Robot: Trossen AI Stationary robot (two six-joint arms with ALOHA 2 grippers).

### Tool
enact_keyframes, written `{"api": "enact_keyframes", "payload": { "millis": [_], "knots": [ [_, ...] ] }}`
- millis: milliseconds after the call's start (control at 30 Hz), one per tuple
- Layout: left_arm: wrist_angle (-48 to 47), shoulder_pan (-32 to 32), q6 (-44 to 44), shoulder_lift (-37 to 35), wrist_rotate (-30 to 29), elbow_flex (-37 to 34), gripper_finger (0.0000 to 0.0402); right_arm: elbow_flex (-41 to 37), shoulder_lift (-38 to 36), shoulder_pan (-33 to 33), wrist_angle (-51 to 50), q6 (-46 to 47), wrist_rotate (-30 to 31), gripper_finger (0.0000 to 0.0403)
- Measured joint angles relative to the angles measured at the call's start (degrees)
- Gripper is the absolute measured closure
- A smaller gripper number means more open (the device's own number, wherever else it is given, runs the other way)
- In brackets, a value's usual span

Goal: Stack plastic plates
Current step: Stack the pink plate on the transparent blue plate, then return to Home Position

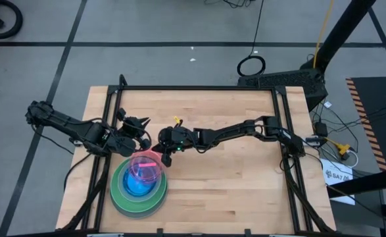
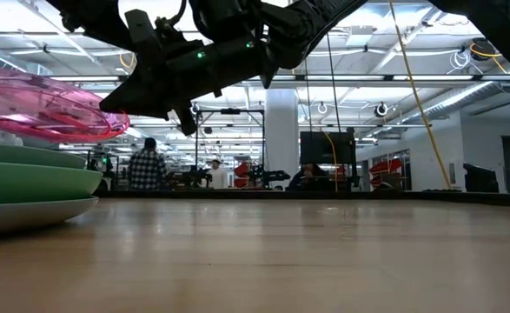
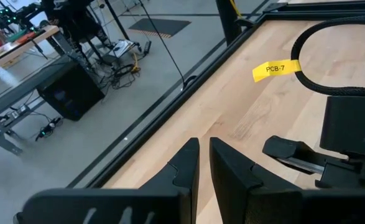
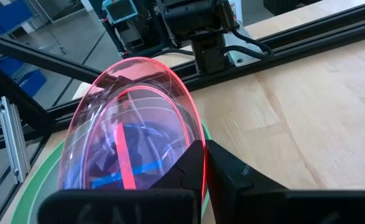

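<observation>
A stack of round plastic plates stands near the table's near-left part: large grey at the bottom, green above it, blue in the middle. In the low view it shows as the grey and green rims at the left. A translucent pink plate is tilted over the stack, and my right gripper is shut on it. My left gripper hovers slightly open and empty just beyond the stack's far side. In the left wrist view its fingers are over bare wood. My right gripper pinches the pink plate's rim between its two fingers, on the plate's far-right edge. It comes in slanting down from the table's right and far side. The plate sits tilted over the stack; I cannot tell whether its low edge touches the plates below.
A black frame rail runs along the table's far edge, with rails on both sides. Bare wood lies to the right of the stack. A yellow-tagged cable hangs by the right arm. People stand far off in the room.
</observation>
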Motion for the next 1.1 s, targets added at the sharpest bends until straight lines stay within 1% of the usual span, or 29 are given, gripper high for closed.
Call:
{"api": "enact_keyframes", "payload": {
  "millis": [433, 533, 867, 1000, 1100],
  "knots": [
    [0.0, 0.0, 0.0, 0.0, 0.0, 0.0, 0.0355, 0.0, 0.0, 0.3, 0.1, 0.2, -0.1, 0.0392],
    [0.0, 0.0, 0.0, 0.0, 0.0, 0.0, 0.0355, 0.0, 0.0, 0.3, 0.1, 0.2, -0.1, 0.0380],
    [0.0, 0.0, 0.1, 0.0, 0.0, 0.0, 0.0355, 0.0, 0.0, 0.3, 0.1, 0.7, -0.6, 0.0320],
    [0.0, 0.0, 0.1, 0.0, 0.0, 0.0, 0.0355, 0.0, 0.0, 0.3, 0.1, 1.3, -3.3, 0.0306],
    [0.0, 0.0, 0.0, 0.0, 0.0, 0.0, 0.0355, 0.0, 0.0, 0.3, 0.1, 1.3, -3.3, 0.0301]
  ]
}}
